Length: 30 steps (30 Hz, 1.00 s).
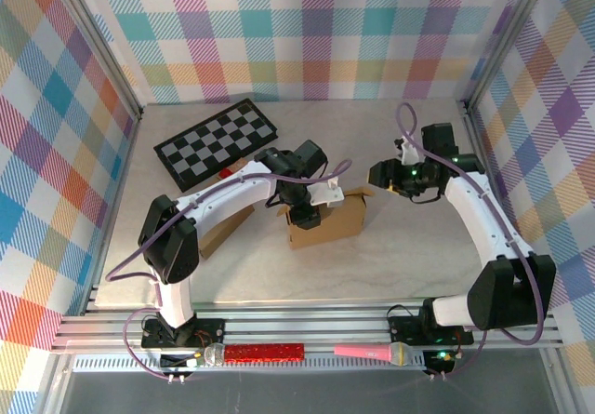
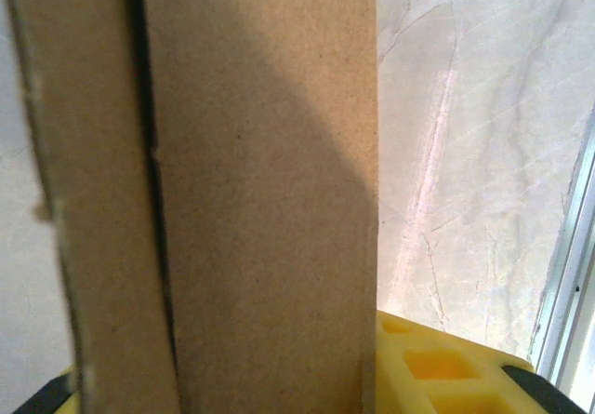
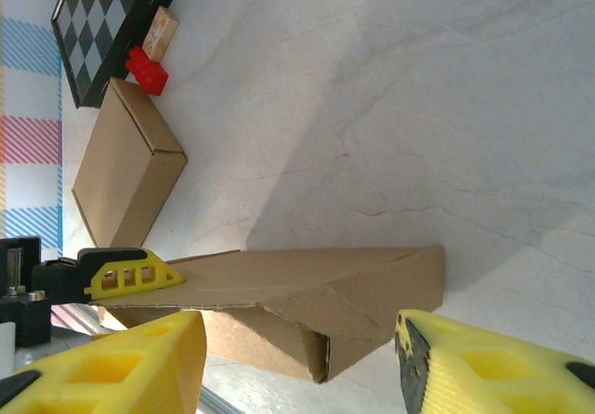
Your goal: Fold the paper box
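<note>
From the left wrist camera the brown card is so close that it looks blurry, and it hides most of the left gripper (image 1: 305,213). A bit of one yellow finger (image 2: 437,372) peeks out at the bottom, pressed against the card. A tiny yellow bit shows on the other side. A dark crack runs down the card where two layers meet. From above, the left arm (image 1: 232,195) covers the left end of the paper box (image 1: 337,220), so that end is hard to make out. The left gripper is pinching a wall of the paper box. The right gripper (image 1: 381,174) is let go: its two yellow fingers (image 3: 139,363) stand wide apart, clear of the card, just beside the right end of the box. The paper box sits in the middle of the table (image 1: 409,256), between the two grippers. It is plain brown card, half folded, with walls standing up and one panel slanting across. A second brown box (image 3: 125,167) lies flat near the checkerboard (image 1: 217,140), partly under the left arm.
</note>
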{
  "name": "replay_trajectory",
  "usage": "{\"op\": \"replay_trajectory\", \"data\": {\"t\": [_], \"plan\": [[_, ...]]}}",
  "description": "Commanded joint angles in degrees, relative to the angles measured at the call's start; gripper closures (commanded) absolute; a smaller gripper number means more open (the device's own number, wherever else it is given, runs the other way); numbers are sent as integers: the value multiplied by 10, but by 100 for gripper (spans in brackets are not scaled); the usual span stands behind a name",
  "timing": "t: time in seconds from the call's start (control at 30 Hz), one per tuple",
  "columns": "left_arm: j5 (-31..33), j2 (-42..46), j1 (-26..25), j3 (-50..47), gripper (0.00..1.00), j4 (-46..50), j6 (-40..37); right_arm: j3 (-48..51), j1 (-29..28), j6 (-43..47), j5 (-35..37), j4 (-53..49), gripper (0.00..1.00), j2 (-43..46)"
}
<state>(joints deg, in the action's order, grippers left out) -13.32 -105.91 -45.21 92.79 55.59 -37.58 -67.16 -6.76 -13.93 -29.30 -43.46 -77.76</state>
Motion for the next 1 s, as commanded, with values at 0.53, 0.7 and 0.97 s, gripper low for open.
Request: {"op": "replay_trajectory", "data": {"t": [0.53,0.7,0.97], "plan": [[-12,4,4,5,58,42,-6,46,-47,108,50,34,47,16],[-11,1,4,12,57,43,-6,49,-54,111,56,34,59,18],[-10,0,4,12,57,43,-6,55,-64,114,70,25,67,30]]}}
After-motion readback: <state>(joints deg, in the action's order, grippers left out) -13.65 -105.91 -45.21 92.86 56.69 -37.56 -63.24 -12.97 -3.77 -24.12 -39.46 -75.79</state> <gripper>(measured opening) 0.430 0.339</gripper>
